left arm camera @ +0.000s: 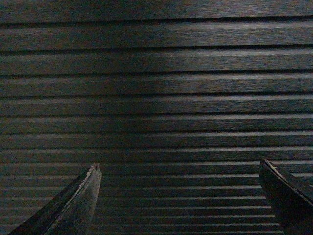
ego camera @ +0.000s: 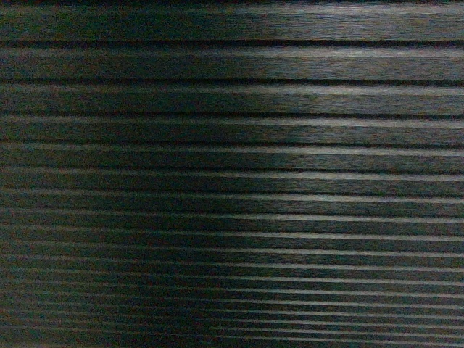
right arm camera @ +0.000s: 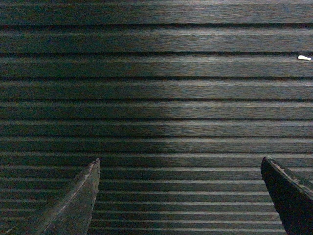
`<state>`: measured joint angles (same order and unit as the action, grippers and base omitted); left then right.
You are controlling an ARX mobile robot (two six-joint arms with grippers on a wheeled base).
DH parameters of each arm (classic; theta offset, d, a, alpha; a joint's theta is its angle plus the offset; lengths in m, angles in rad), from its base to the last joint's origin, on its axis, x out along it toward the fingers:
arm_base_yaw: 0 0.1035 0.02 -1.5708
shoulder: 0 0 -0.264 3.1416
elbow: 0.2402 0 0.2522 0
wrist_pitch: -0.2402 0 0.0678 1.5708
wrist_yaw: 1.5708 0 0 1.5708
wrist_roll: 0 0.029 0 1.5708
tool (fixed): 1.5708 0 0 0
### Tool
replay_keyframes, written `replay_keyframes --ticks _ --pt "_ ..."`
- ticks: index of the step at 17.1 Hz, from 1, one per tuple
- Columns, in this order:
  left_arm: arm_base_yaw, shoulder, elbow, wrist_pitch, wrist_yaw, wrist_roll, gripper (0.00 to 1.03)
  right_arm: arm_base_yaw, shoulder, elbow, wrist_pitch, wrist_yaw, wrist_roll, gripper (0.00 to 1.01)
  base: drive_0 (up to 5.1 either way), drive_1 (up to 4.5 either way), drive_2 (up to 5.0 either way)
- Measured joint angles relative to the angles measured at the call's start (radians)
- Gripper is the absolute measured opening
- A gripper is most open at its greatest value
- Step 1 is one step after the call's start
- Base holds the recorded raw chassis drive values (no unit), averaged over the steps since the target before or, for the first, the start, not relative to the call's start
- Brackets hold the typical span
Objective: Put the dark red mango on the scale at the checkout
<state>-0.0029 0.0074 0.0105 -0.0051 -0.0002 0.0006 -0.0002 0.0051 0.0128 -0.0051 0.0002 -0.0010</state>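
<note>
Darkness and horizontal banding across all three views, hiding mango, scale and counter alike; impossible to say where the dark red mango lies, whether on the scale or elsewhere, so no telling which stage of the task this fits. Dim striped field (ego camera: 232,174) filling the head view, with nothing recognisable in it. Left gripper (left arm camera: 178,169) seen from its wrist camera with jaws spread wide and nothing between them; right gripper (right arm camera: 180,164) likewise released and bare in its own view. Small pale speck (right arm camera: 303,58) near the right edge of the right wrist view, too tiny to identify. Judged from this alone: best to hold off any reach until fruit and scale can be made out, keeping the jaws parted and well clear of unseen obstacles. Nothing visible to name as standing in the way, though the dark could hide plenty.
</note>
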Motion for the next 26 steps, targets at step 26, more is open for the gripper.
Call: replay_keyframes --ticks 26 --pt "0.000 0.000 0.000 0.001 0.000 0.000 0.98 0.000 0.000 0.000 0.000 0.000 0.000 0.98 0.0 0.00 0.0"
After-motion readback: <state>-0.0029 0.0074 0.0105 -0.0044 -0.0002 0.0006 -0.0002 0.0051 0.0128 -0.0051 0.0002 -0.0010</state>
